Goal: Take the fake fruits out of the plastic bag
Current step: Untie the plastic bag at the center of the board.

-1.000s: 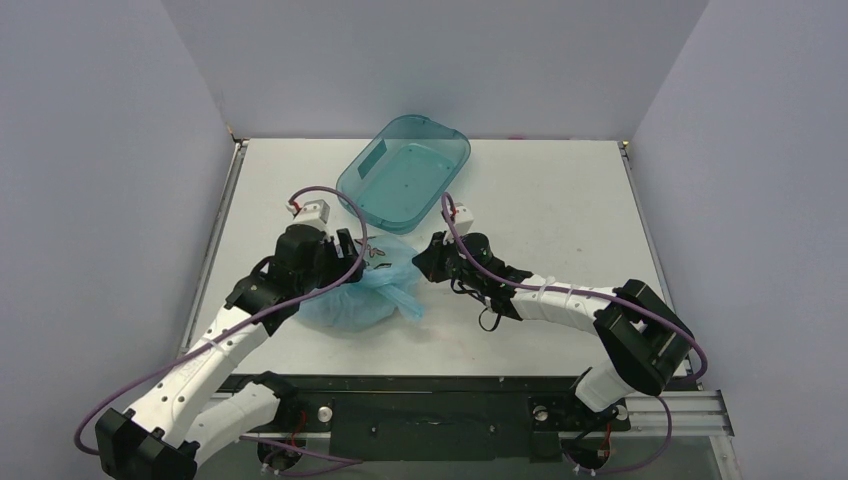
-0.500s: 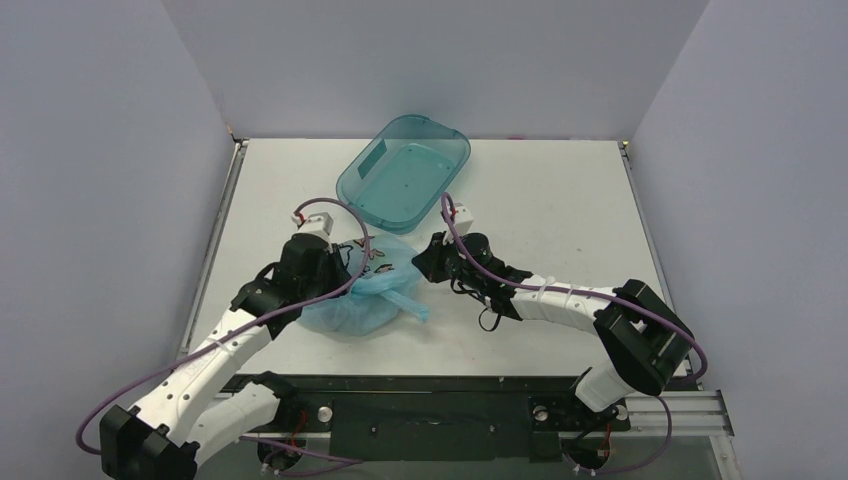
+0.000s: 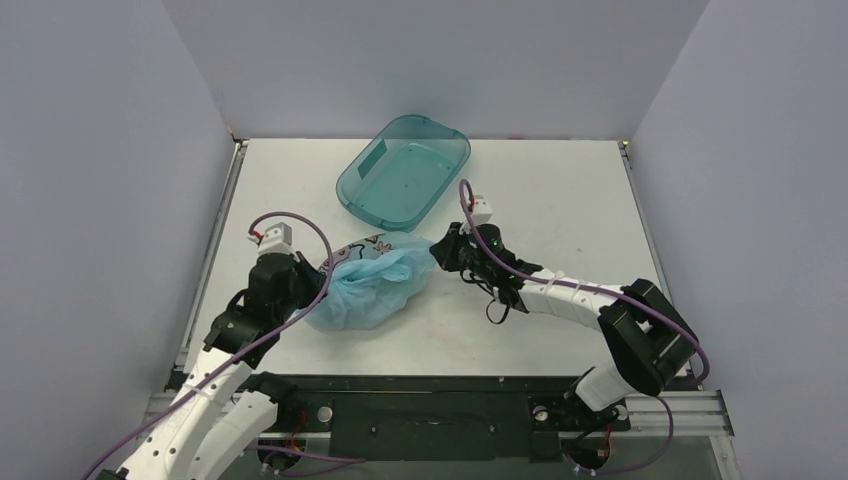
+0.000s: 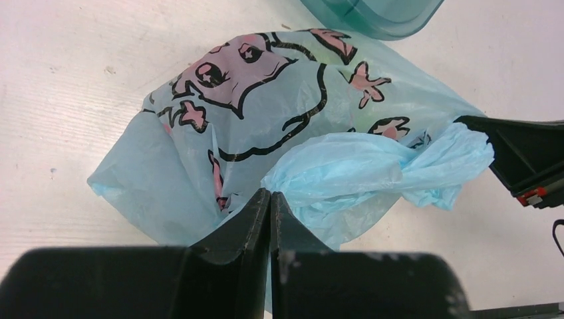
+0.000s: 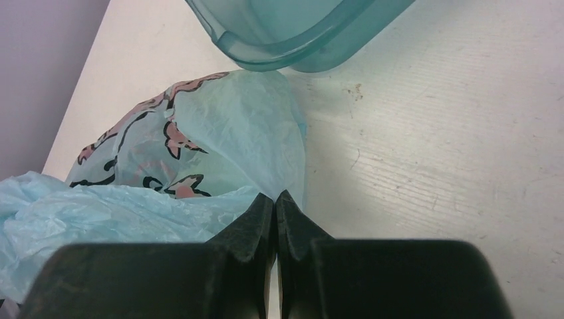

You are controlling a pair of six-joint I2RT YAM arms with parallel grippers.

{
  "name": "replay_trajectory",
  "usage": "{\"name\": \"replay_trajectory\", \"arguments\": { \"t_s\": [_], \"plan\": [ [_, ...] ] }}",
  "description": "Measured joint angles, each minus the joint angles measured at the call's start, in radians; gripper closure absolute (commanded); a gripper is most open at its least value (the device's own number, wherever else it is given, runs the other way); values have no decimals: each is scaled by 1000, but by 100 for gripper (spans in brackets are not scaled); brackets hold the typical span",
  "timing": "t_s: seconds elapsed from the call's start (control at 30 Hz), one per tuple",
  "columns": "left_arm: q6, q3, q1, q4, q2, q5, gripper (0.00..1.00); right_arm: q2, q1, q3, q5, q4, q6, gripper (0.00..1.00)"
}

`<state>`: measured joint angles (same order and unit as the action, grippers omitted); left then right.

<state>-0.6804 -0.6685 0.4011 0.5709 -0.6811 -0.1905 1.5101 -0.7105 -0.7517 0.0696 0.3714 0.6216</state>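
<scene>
The plastic bag (image 3: 368, 287) lies crumpled on the table between my two grippers, light blue with pink and black cartoon print. My left gripper (image 3: 313, 277) is shut on its left side, with thin film pinched between the fingertips (image 4: 261, 203) in the left wrist view. My right gripper (image 3: 436, 254) is shut on the bag's right edge (image 5: 279, 166). The bag (image 4: 266, 119) is stretched a little between them, with a twisted fold (image 4: 372, 166) running toward the right gripper's black body (image 4: 525, 159). The fake fruits are hidden inside the bag.
A teal transparent tub (image 3: 405, 170) stands tilted just behind the bag, its rim (image 5: 299, 56) close above the right gripper and its corner (image 4: 372, 16) at the top of the left wrist view. Side walls enclose the white table (image 3: 560, 200).
The left gripper has shut on the bag and pulled back to the left. The right gripper has shifted right with its edge of the bag. The bag now spreads wider between them.
</scene>
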Motion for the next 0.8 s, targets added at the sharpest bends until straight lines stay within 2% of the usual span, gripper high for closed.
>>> {"name": "replay_trajectory", "arguments": {
  "t_s": [0.03,0.13,0.27,0.5,0.63,0.8],
  "plan": [
    [-1,14,-2,-5,9,12,100,0,4,-1,-4,-10,-2,98],
    [2,44,-5,-18,9,51,100,0,3,-11,-6,-51,-17,80],
    [8,69,-6,-41,-2,111,100,0,-11,-68,-27,-145,-63,63],
    [10,71,-7,-52,-8,217,100,-17,-82,-192,-105,-309,-123,31],
    [-9,71,-10,-51,-2,265,100,-71,-112,-217,-160,-419,-79,22],
    [-43,68,-25,-47,-33,336,100,-129,-115,-227,-176,-519,96,20]
  ]
}}
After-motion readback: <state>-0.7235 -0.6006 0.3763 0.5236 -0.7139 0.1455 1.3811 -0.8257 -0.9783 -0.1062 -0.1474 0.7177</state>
